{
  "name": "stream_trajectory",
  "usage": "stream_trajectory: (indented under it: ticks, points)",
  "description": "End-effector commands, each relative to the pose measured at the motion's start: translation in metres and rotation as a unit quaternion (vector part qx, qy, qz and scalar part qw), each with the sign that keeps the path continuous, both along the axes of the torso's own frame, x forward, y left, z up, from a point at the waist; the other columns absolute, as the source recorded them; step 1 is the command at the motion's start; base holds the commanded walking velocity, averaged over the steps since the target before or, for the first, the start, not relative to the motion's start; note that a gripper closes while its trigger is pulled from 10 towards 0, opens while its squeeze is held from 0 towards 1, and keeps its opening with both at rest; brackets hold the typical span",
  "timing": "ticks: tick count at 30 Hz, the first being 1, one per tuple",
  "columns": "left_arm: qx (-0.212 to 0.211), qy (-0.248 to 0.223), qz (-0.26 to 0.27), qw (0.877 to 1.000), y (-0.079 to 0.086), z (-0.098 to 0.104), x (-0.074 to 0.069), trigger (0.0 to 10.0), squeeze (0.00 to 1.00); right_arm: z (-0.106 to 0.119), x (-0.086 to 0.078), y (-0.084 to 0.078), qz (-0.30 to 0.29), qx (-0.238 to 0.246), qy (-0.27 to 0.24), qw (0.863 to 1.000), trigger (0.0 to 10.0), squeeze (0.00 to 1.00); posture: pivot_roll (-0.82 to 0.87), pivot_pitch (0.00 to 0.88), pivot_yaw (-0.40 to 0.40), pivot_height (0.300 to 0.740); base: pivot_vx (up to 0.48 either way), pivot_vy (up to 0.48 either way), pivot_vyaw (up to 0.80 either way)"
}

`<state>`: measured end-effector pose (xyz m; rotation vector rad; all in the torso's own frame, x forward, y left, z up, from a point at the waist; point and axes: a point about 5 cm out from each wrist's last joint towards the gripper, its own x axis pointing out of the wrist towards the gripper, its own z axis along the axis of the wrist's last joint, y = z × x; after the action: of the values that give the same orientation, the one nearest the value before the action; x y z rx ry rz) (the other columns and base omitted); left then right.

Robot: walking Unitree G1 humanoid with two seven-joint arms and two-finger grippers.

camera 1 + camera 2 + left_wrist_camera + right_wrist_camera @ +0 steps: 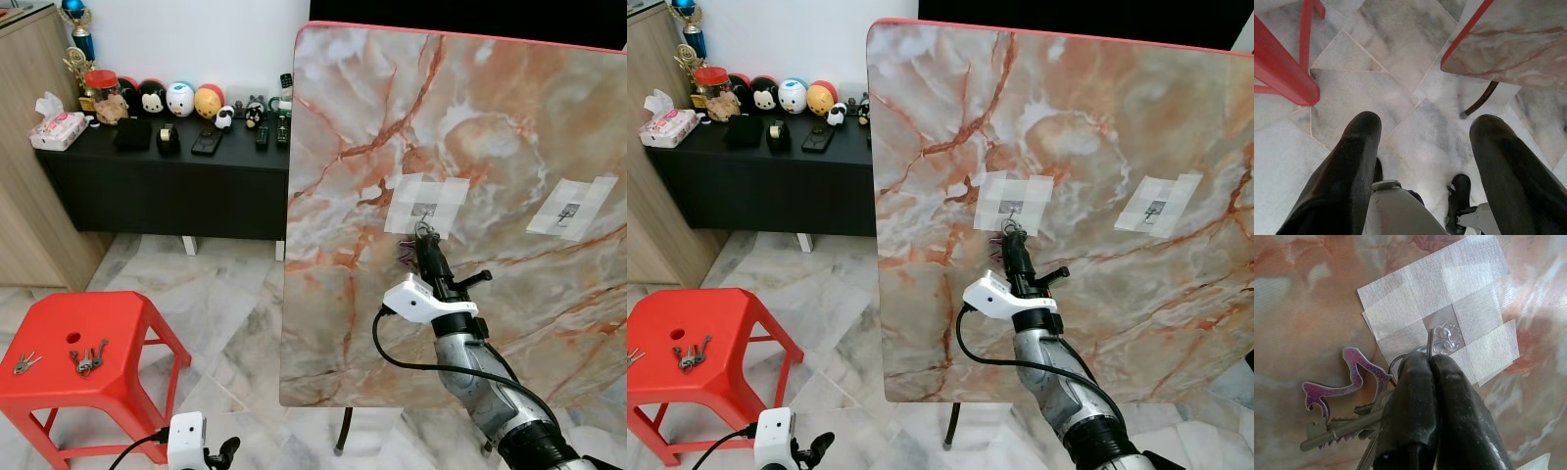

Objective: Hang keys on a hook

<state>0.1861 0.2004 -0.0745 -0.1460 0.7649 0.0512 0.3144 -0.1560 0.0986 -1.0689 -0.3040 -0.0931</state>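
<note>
The small clear plastic hook [1448, 339] is hard to make out in the head views, reading only as a dark fleck in the middle of a white tape patch [427, 205] on the upright pink-and-orange marbled board [509, 127]. In the right wrist view it is showing as a transparent flower-shaped piece at the centre of the crossed tape strips. Its actual prong is too faint to tell.

The right gripper [1430, 363] is pressing up against that patch, its two black fingers [1411, 401] closed tight on the thin wire ring of a bunch of silver keys with a purple shoe-shaped charm [1347, 382]. The ring's top is standing just beside the hook, touching or nearly so; whether it is looped over cannot be told. The keys and charm are dangling beside the fingers, partly covered by them. In the head views the bunch is showing only as a small purple glint at the fingertips.

A second taped patch [571, 209] is sitting further right on the board, well apart.

The left gripper [1422, 161] is hanging low, fingers spread wide over grey-veined marble floor tiles [1400, 93], gripping nothing. The red plastic stool [118, 323] is standing near it, carrying two more key bunches [86, 358], small and indistinct.
</note>
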Motion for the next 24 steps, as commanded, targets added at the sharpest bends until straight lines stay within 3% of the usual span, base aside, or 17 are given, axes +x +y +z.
stream_trajectory:
  ticks: [1,19,20,22,23,24]
  points:
    - [-0.003,0.012,0.003,1.0,-0.0005,-0.0029,-0.0043,10.0,0.0,0.0043,0.0038,-0.0023,-0.002,-0.01,-0.003,1.0,10.0,0.0,0.01,0.0,-0.115,0.74,0.0,0.0,0.0]
    - [-0.002,0.006,0.002,1.0,-0.0006,-0.0012,-0.0012,10.0,0.0,0.0019,-0.0038,-0.0023,0.008,-0.01,0.012,1.0,10.0,0.0,0.01,0.0,-0.111,0.74,0.0,0.0,0.0]
    - [-0.002,0.006,0.003,1.0,-0.0007,-0.0012,-0.0012,10.0,0.0,0.0024,-0.0036,-0.0025,0.007,-0.01,0.011,1.0,10.0,0.06,0.01,0.0,-0.111,0.74,0.0,0.0,0.0]
    - [-0.003,0.006,0.003,1.0,-0.001,-0.0013,-0.0012,10.0,0.0,0.0036,-0.0028,-0.0035,0.004,-0.011,0.008,1.0,10.0,0.72,0.01,0.0,-0.113,0.74,0.0,0.0,0.0]
    - [-0.003,0.006,0.003,1.0,-0.001,-0.0013,-0.0012,10.0,0.0,0.0036,-0.0028,-0.0035,0.004,-0.011,0.008,1.0,10.0,0.72,0.01,0.0,-0.113,0.74,0.0,0.0,0.0]
    - [-0.003,0.007,0.003,1.0,-0.0009,-0.0013,-0.0014,10.0,0.0,0.0042,-0.0026,-0.0042,0.002,-0.011,0.008,1.0,10.0,0.88,0.01,0.0,-0.113,0.74,0.0,0.0,0.0]
